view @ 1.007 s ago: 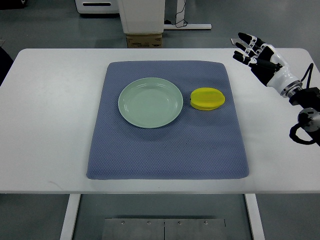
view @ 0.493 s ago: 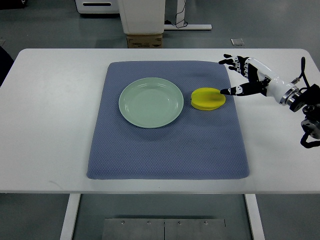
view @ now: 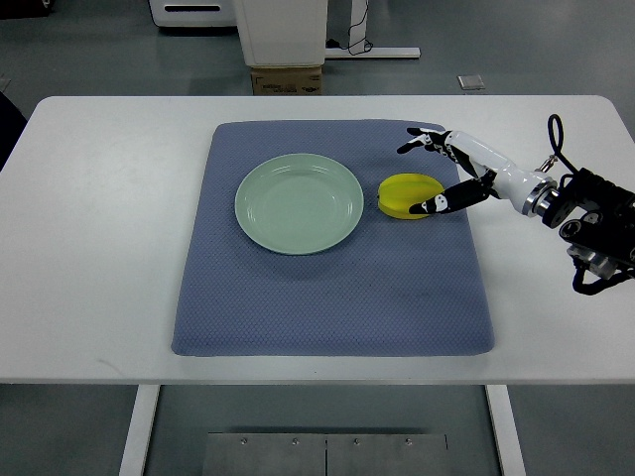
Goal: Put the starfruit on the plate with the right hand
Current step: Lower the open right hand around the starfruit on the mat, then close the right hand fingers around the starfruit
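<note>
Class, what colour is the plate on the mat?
Pale green; the plate shows clearly in the top view.

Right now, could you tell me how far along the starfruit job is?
Done: the right hand has reached the starfruit, fingers spread around it. In hand: closing the grasp; the fruit lies on the mat. Left: lifting it onto the empty plate.

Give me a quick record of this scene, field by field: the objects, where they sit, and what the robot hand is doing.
surface: white table with a blue mat on it
plate: pale green plate, empty, on the mat left of centre
starfruit: yellow starfruit, on the mat just right of the plate, apart from it
right robot hand: right robot hand, fingers spread around the starfruit, thumb at its near edge, not closed
left robot hand: not in view
task state: starfruit not yet on the plate
</note>
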